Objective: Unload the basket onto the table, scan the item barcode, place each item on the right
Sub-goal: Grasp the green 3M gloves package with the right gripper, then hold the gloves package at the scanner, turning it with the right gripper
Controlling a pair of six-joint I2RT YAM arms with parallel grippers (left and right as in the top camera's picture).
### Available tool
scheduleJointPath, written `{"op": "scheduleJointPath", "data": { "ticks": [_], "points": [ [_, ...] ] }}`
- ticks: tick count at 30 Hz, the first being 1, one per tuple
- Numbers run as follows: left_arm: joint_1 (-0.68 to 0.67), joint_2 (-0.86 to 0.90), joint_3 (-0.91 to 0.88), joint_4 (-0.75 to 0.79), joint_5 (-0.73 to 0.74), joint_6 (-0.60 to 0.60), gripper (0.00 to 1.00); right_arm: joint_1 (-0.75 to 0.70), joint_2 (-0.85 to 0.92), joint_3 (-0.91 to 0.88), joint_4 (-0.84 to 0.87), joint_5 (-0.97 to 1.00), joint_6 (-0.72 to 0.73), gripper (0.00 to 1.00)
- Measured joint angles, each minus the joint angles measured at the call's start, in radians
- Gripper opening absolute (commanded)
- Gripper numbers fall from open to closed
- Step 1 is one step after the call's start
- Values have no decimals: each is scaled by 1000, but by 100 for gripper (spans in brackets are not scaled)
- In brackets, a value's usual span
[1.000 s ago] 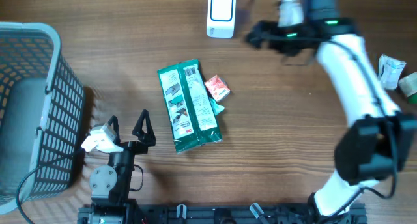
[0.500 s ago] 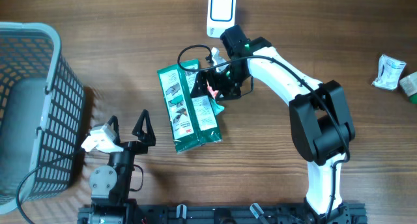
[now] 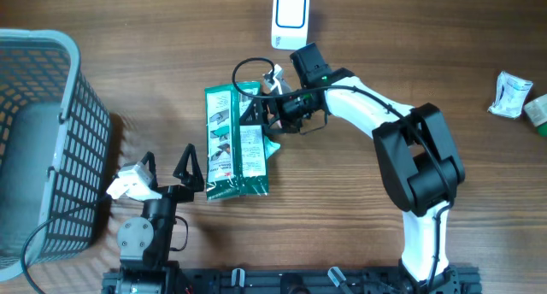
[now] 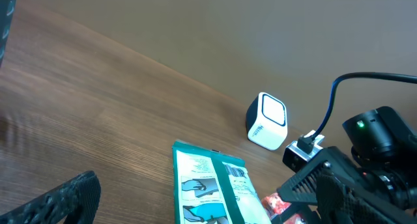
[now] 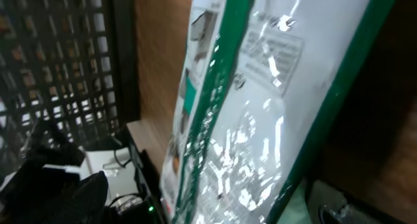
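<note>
Hovering the right tool [image 3: 272,106], spread wide and holding nothing, at the upper right edge of the green packet [image 3: 232,144] lying flat on the table [image 3: 128,72], near the scanner [image 3: 290,20]. Best closing squarely on that edge before lifting, keeping the film from buckling.

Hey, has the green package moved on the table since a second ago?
Yes. The green package has swung its lower end left, toward the basket; its top end stays below the white scanner.

Prob. a mock shop checkout in a lab: wood table [image 3: 171,38] w/ scanner [image 3: 290,20], basket [image 3: 85,157], green pack [image 3: 235,144], robot arm [image 3: 376,110] over it.
</note>
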Motion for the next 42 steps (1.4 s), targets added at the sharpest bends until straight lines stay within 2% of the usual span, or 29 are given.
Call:
{"op": "scheduleJointPath", "data": {
  "ticks": [3,5,6,10,20,22,25,28,30,33,37,42],
  "points": [
    [0,0,0,0,0,0,100,1,31,0,28,21,18,99],
    [0,0,0,0,0,0,100,5,52,3,41,16,45,89],
    [0,0,0,0,0,0,100,10,67,8,53,2,58,63],
    [0,0,0,0,0,0,100,40,137,18,77,-36,76,4],
    [0,0,0,0,0,0,100,56,135,21,88,-50,75,4],
    [0,0,0,0,0,0,100,49,47,15,10,-6,45,4],
    [0,0,0,0,0,0,100,47,-212,13,-124,93,-6,4],
    [0,0,0,0,0,0,100,47,-465,22,-240,184,-158,5],
    [0,0,0,0,0,0,100,47,-527,23,-335,210,-314,4],
    [0,0,0,0,0,0,100,48,-541,22,-373,269,-484,5],
    [0,0,0,0,0,0,100,48,-541,22,-341,560,-466,4],
    [0,0,0,0,0,0,100,55,-541,21,-208,1139,-374,5]
  ]
}}
